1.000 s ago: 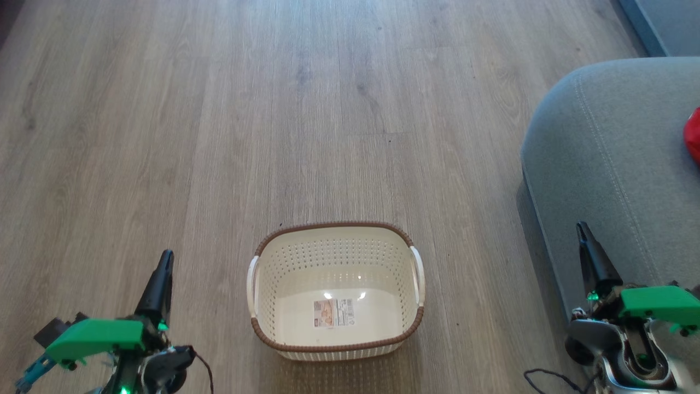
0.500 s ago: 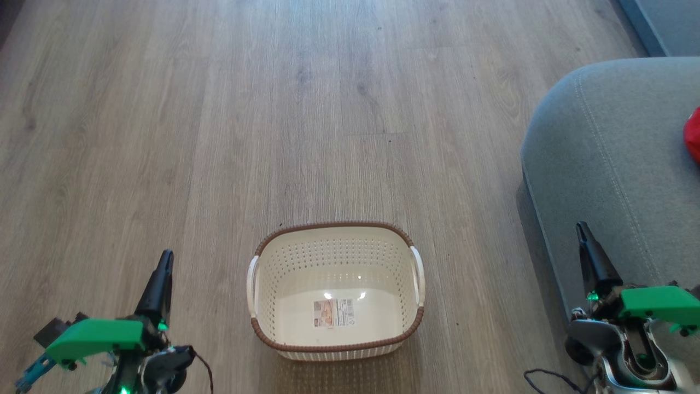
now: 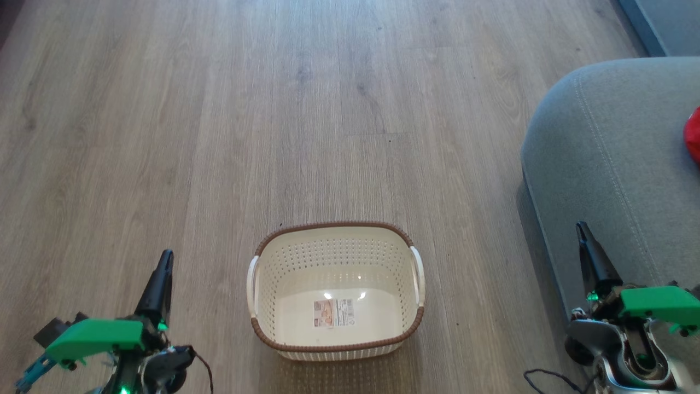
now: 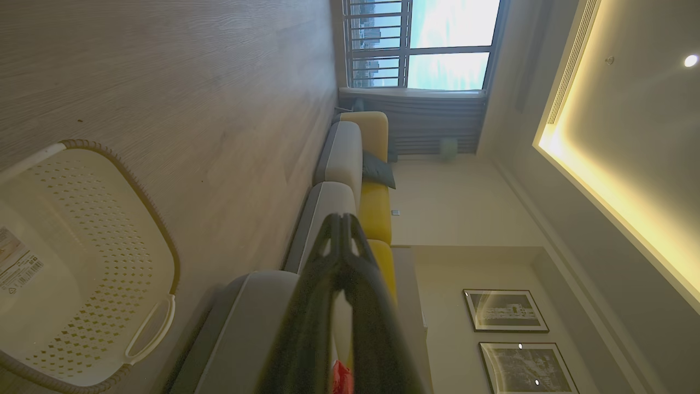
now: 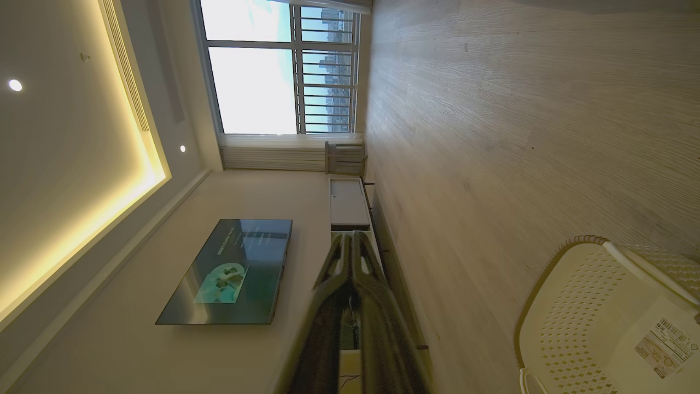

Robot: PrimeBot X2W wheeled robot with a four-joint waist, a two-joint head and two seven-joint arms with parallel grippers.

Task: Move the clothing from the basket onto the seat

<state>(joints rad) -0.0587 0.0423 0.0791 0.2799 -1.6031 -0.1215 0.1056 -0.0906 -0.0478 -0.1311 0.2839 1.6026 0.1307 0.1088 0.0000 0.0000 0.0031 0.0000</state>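
The cream basket with its brown rim stands on the wood floor at bottom centre, holding nothing but the paper label on its bottom. A sliver of the red clothing lies on the grey seat at the right edge. Left of the basket my left gripper is shut, its fingers pointing up the head view. Over the seat's near edge my right gripper is shut too. The left wrist view has the basket, the seat and a red scrap of the clothing. The basket sits at the lower right of the right wrist view.
Wood floor stretches ahead and to the left. A grey-and-yellow sofa runs along the wall toward a window. A wall-mounted TV and a low cabinet stand on the opposite side.
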